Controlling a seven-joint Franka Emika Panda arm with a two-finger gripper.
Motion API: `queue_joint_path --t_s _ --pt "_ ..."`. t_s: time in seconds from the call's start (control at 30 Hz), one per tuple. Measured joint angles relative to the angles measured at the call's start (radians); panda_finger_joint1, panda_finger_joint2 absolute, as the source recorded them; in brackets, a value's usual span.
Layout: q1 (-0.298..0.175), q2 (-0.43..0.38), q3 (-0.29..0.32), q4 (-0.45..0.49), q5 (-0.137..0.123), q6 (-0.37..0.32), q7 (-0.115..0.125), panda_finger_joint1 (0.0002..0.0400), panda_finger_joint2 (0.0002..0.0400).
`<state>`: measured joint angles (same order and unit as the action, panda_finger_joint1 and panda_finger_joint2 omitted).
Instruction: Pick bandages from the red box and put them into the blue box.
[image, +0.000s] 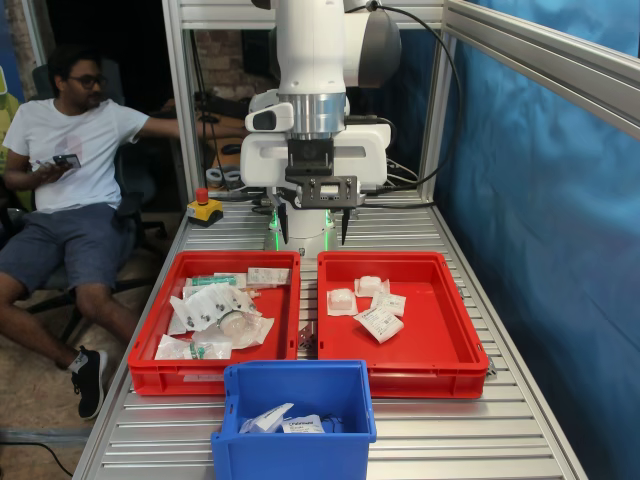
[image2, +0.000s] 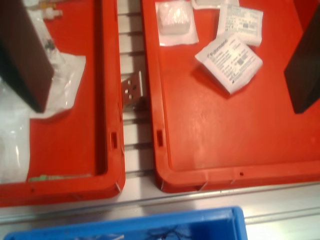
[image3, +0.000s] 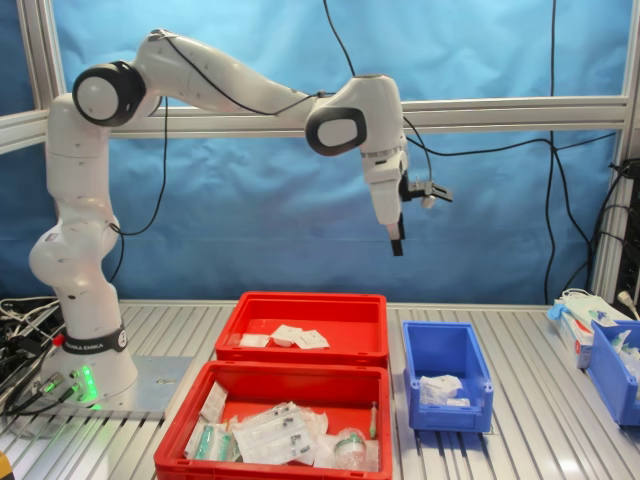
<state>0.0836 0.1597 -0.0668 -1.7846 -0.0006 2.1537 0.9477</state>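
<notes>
Red plastic catches the eye first: the red box (image: 400, 345) sits on the ribbed aluminium tabletop (image: 500, 440), side by side with a twin red tray (image: 215, 370), a narrow gap between them. Four bandages (image: 378, 322) lie in the half of the red box nearer the robot base, close together, two overlapping; in the wrist view the nearest one (image2: 228, 61) shows printed text and lies flat on the red floor. The other half of that floor is bare.

Up above, the gripper (image: 312, 225) hangs well clear of both trays, over the edge farthest from the arm's base, and the fingers (image: 344, 226) are spread wide apart with nothing between them. In the second exterior view the gripper (image3: 397, 240) sits high in the air above the boxes.

The blue box (image: 295, 440) stands at the tabletop's near edge in the first exterior view, just beside the two trays, with a couple of white packets (image: 285, 420) already lying inside. The twin tray holds baggy clear wrappers (image: 215, 315).
</notes>
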Motion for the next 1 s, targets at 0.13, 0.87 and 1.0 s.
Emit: queue_joint_path --t_s 0.13,0.87,1.0 --pt "-0.048 -0.059 0.050 -0.051 0.000 -0.018 0.000 0.0400 0.0400" --pt "-0.101 -0.213 0.112 -0.192 0.000 -0.139 0.000 0.0400 0.0400" --pt "-0.101 -0.213 0.115 -0.194 0.000 -0.145 0.000 0.0400 0.0400"
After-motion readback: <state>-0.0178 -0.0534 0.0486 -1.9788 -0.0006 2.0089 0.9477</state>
